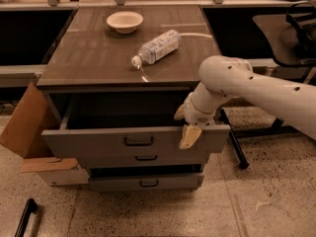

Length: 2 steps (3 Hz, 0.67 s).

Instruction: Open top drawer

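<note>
The top drawer [98, 142] is the widest grey drawer of the cabinet. It stands pulled out toward me, its dark inside showing, with a small dark handle [138, 141] at the centre of its front. My gripper [185, 126], at the end of the white arm [247, 83], sits at the top edge of the drawer front, right of the handle. Its tan tip hangs down over the front face. The two narrower grey drawers [143, 158] lie below.
A plastic bottle [157, 47] lies on its side on the brown cabinet top [89, 58], with a white bowl [124, 21] behind it. A cardboard box [24, 127] leans at the cabinet's left. A black chair [291, 38] stands at the right. A black bar [24, 217] lies on the floor.
</note>
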### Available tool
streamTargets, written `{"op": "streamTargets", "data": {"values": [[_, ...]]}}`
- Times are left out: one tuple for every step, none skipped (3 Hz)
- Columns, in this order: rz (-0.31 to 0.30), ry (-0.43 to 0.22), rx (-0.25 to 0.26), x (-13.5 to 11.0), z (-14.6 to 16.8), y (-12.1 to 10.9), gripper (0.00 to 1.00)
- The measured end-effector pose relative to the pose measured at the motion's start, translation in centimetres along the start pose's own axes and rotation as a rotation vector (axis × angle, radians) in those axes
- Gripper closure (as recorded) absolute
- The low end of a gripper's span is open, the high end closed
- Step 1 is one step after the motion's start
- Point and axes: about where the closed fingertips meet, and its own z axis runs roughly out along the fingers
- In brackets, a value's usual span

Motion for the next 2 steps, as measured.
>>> {"op": "streamTargets", "data": {"values": [[-0.001,0.0,-0.002,-0.02,0.08,0.04,0.0],[-0.001,0.0,-0.002,-0.02,0.08,0.05,0.0]]}}
